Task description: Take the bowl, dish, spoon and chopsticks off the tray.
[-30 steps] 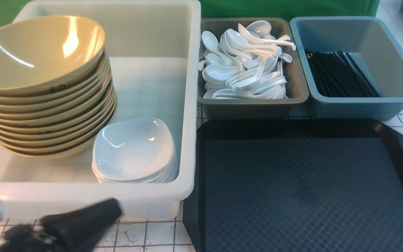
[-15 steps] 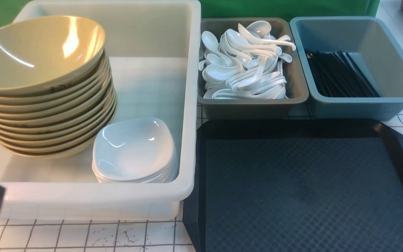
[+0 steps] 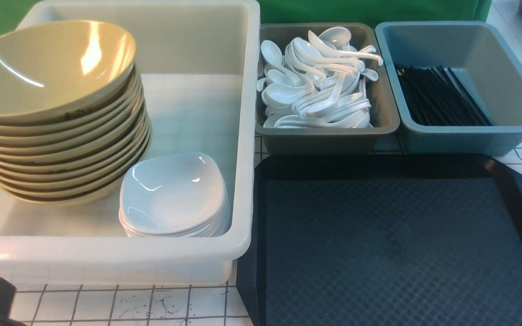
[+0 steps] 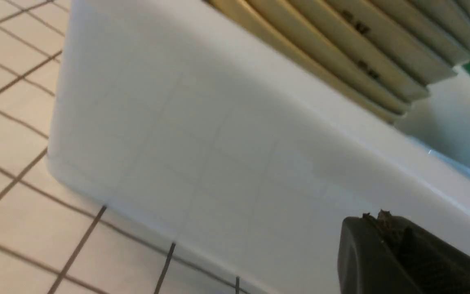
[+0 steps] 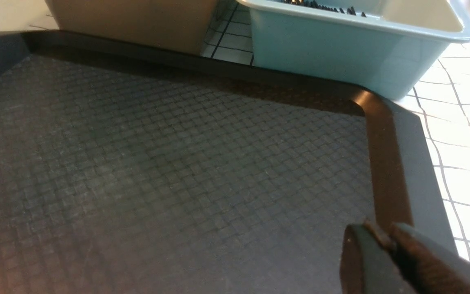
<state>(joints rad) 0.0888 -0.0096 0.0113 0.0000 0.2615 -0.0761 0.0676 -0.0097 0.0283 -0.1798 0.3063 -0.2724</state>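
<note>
Claws hold nothing, you see: left claw [image 4: 382, 218] closed beside the big white plastic tub [image 4: 227, 163], right claw [image 5: 384, 239] near-closed over the black diamond-textured tray [image 5: 157, 171]

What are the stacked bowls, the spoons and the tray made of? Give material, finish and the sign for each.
Bowls: probably melamine or glazed ceramic, olive-yellow and glossy; sharp light reflections on the top one.
Spoons: likely white melamine or porcelain, glossy; bright highlights and smooth curves.
Tray: looks like moulded black plastic, matte; diamond texture and a smooth raised rim, with little shine.
</note>
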